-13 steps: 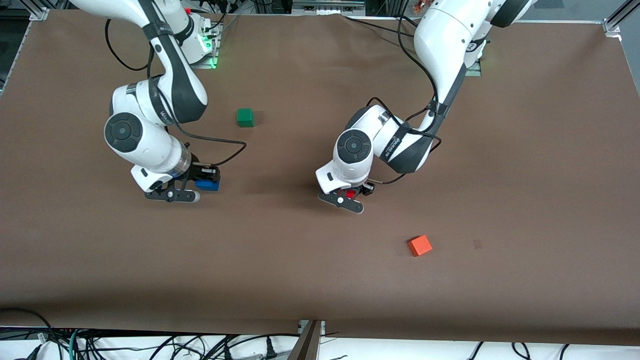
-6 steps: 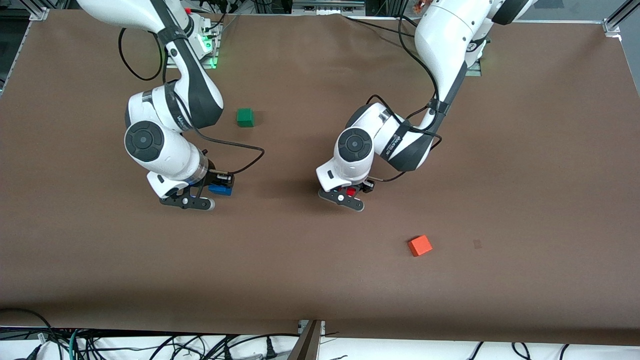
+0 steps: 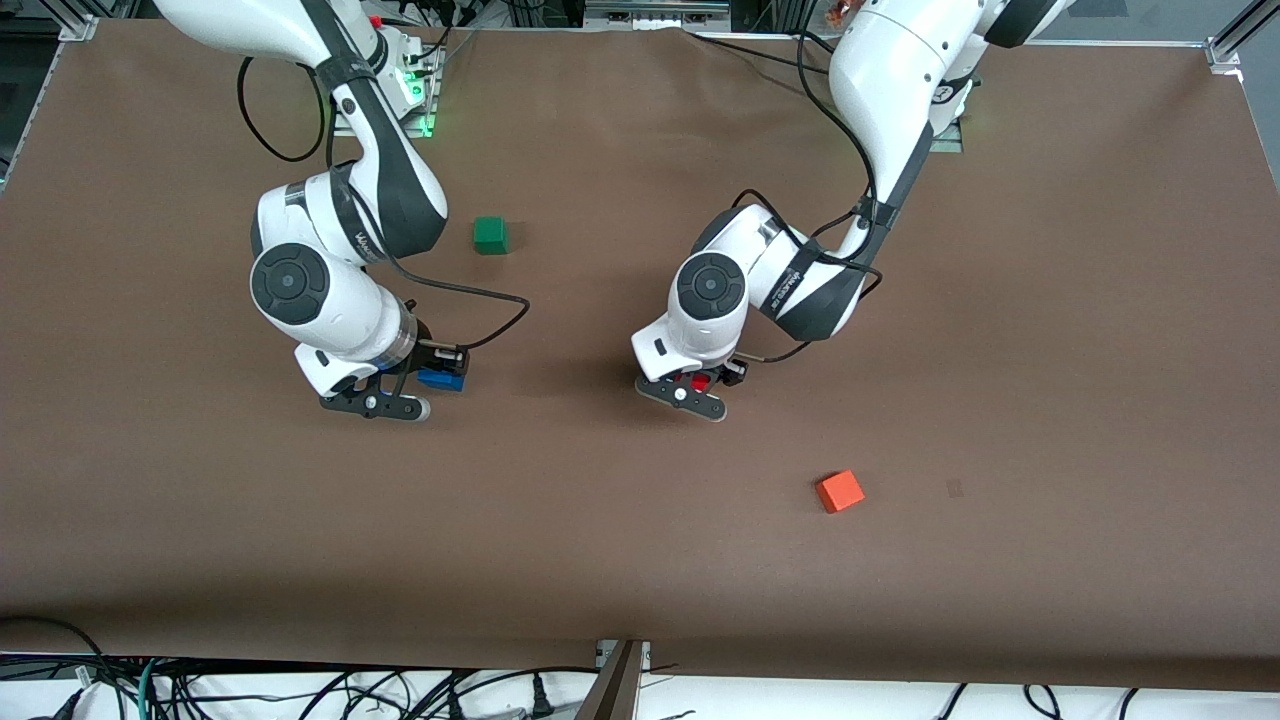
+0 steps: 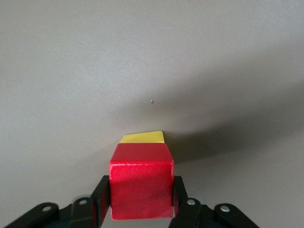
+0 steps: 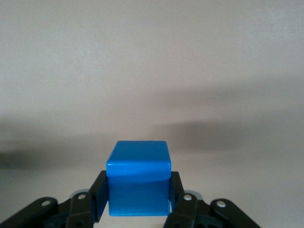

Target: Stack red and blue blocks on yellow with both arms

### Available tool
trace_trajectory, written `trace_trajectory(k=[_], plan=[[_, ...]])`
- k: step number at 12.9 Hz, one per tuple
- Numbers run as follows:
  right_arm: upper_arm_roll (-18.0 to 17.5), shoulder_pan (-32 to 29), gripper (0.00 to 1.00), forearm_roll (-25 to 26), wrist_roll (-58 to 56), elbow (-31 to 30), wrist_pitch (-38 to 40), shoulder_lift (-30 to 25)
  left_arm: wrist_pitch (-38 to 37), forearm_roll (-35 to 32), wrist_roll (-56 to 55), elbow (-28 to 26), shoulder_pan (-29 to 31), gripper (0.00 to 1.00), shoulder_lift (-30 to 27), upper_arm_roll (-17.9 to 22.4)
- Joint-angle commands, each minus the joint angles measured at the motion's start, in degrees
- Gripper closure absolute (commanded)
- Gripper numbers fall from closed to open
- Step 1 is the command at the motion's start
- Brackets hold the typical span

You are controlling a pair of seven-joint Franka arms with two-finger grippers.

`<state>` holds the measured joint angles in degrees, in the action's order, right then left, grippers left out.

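Holding the blue block [image 3: 441,379] clamped between its fingers, the right gripper [image 3: 400,392] hangs over bare table toward the right arm's end. It has travelled toward the middle of the table over the last second, then stopped; in the latest half second it has not moved. The green cube [image 3: 490,234] sits farther from the camera, untouched. The left gripper [image 3: 690,390] grips the red block [image 4: 141,184] from both sides, low over the yellow cube [image 4: 142,137], which peeks out just beneath it in the left wrist view. It has barely shifted, easing slightly. The red block looks about to be set down, the blue waiting its turn. The orange cube [image 3: 840,491] lies nearer the camera, apart.
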<state>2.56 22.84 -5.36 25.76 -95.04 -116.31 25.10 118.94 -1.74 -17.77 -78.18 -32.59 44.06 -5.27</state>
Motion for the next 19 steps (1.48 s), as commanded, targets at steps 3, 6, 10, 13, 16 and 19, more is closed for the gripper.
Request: trace_trajectory(k=[3, 6, 10, 13, 16, 19], plan=[[0.1, 0.6, 0.51, -0.8, 1.1, 1.6, 1.4, 0.6, -1.4, 2.4, -0.3, -2.7, 0.3, 0.00, -3.5, -0.1], [0.1, 2.1, 0.51, -0.8, 5.2, 2.2, 1.4, 0.9, -7.7, 2.6, -0.3, -1.5, 2.3, 0.00, -8.2, 0.0], [0.1, 9.6, 0.51, -3.1, 21.4, 13.9, 5.1, 6.8, -11.4, 2.3, 0.3, -1.4, 14.5, 0.00, -17.8, 0.5], [0.0, 15.9, 0.51, -4.2, 35.5, 25.0, 2.6, 14.0, -11.4, 1.9, 0.4, -1.3, 24.6, 0.00, -23.0, 0.7], [-0.2, 20.8, 0.51, -4.2, 48.6, 33.2, -5.8, 21.5, -14.2, 2.4, 0.5, -1.3, 32.7, 0.00, -26.3, 0.3], [-0.3, 23.6, 0.51, -3.7, 51.8, 33.6, -8.7, 23.3, -18.3, 1.7, 0.5, -1.4, 34.5, 0.00, -27.4, 0.7]])
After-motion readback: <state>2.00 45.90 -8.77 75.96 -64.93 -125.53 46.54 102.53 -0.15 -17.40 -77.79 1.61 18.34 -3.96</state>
